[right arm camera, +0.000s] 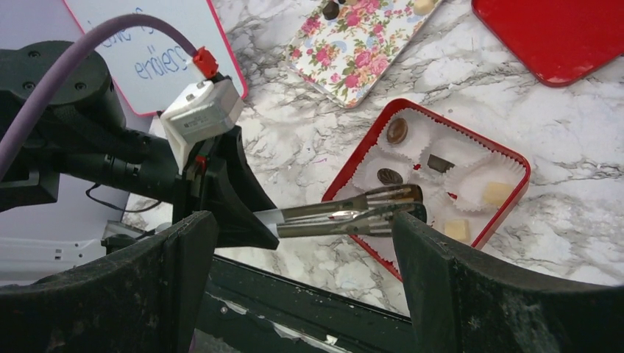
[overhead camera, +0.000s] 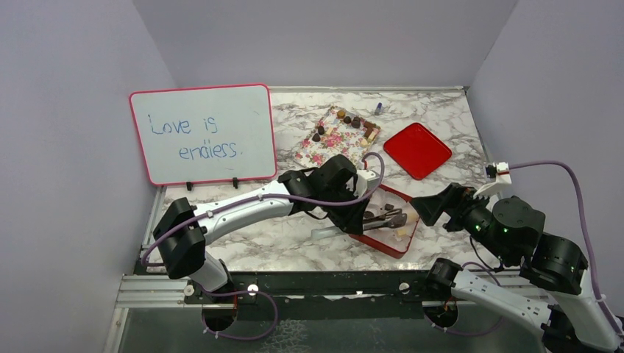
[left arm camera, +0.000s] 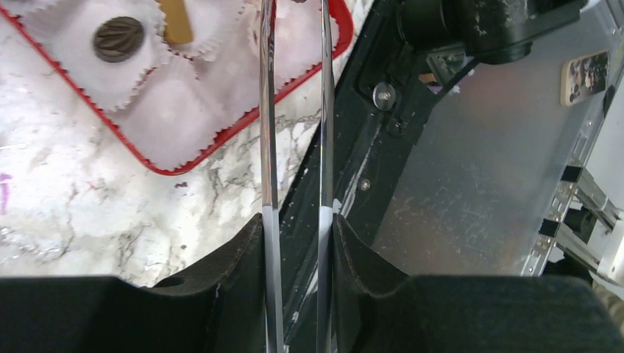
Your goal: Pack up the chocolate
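My left gripper point(overhead camera: 352, 212) point(left arm camera: 294, 220) is shut on metal tongs point(overhead camera: 386, 218) point(left arm camera: 266, 110), whose tips reach over the red box point(overhead camera: 407, 239) point(right arm camera: 346, 173). The box holds white paper cups with chocolates: a brown round one point(right arm camera: 397, 130), a dark round one point(right arm camera: 389, 176) point(left arm camera: 118, 38), a dark block point(right arm camera: 440, 163) and cream pieces point(right arm camera: 497, 193). Something brown shows between the tong tips point(right arm camera: 409, 195). More chocolates point(overhead camera: 356, 122) lie on the floral tray point(overhead camera: 331, 143). My right gripper point(overhead camera: 430, 208) point(right arm camera: 305, 220) is open and empty beside the box's right side.
A red lid point(overhead camera: 417, 149) lies at the back right. A whiteboard point(overhead camera: 202, 132) stands at the back left. A small blue-capped object point(overhead camera: 378, 108) lies behind the floral tray. The table's near edge and black metal rail point(left arm camera: 383, 147) run just below the box.
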{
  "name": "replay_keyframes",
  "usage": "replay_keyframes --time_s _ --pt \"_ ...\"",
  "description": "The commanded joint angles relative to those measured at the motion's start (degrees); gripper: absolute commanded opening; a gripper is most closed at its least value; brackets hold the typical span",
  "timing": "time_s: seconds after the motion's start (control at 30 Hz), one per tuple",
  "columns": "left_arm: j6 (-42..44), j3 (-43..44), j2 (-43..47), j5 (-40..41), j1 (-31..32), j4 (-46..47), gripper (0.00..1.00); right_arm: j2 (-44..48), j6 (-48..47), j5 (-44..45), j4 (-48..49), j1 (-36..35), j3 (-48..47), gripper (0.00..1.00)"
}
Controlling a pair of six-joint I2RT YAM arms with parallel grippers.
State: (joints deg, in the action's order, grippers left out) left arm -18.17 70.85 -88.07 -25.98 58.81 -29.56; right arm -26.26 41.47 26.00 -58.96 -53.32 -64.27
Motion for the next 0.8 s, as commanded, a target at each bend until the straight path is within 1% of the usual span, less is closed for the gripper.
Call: replay_keyframes --time_s 0.0,0.2,0.57,0.77 --pt "-1.06 -1.05 -0.69 -1.97 2.47 3.97 0.25 -0.90 -0.52 1.64 1.29 -0.47 -1.15 0.94" --pt "-1.19 -1.38 -1.23 -0.98 4.67 4.38 0.26 -0.91 -0.52 1.29 1.58 -0.43 -0.59 0.94" --pt "-2.83 -3.62 -2.39 -0.51 5.99 7.86 0.26 -0.94 -1.00 1.55 1.15 -0.47 -1.42 0.94" --pt "-3.54 -3.94 -3.07 -0.49 6.65 9.08 0.30 -0.56 -1.06 1.98 0.78 -0.47 -2.26 0.94"
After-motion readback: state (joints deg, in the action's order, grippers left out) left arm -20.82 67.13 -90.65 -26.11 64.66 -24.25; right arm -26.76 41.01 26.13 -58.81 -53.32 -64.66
